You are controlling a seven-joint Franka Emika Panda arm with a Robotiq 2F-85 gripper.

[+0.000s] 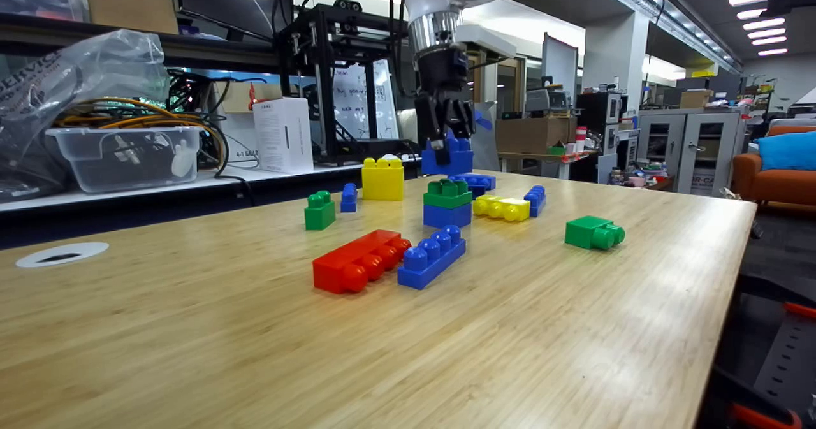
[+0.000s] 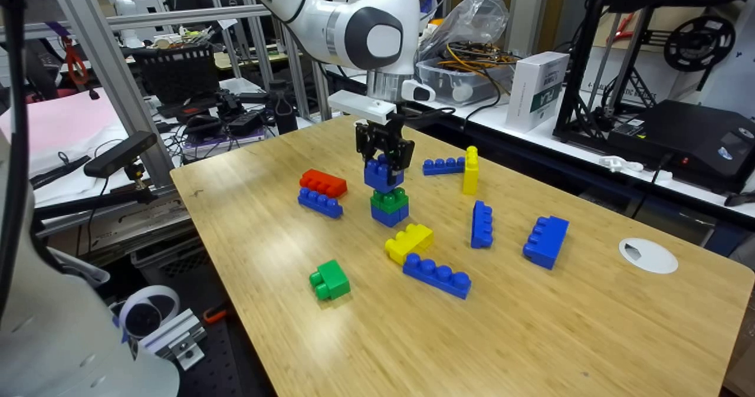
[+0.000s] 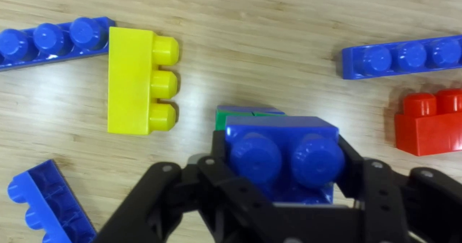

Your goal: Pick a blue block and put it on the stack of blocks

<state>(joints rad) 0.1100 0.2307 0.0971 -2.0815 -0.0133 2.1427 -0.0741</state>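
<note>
The rounded white arm (image 2: 318,31) has dark grey patches (image 2: 357,37), a silver collar (image 2: 384,84) and a black, screw-dotted claw (image 3: 283,151).

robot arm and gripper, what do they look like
In an exterior view, the arm is white and rounded, with a dark grey joint cover and a silvery collar. A white bar and a dark cable show near the collar. In the wrist view, the gripper is black, its jointed fingers dotted with small grey fasteners. I can't make out any lettering.

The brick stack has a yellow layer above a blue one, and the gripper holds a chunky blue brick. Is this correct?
Yellow is wrong: the stack has a green layer above the blue, in both exterior views. The gripper holds the chunky blue brick.
</note>
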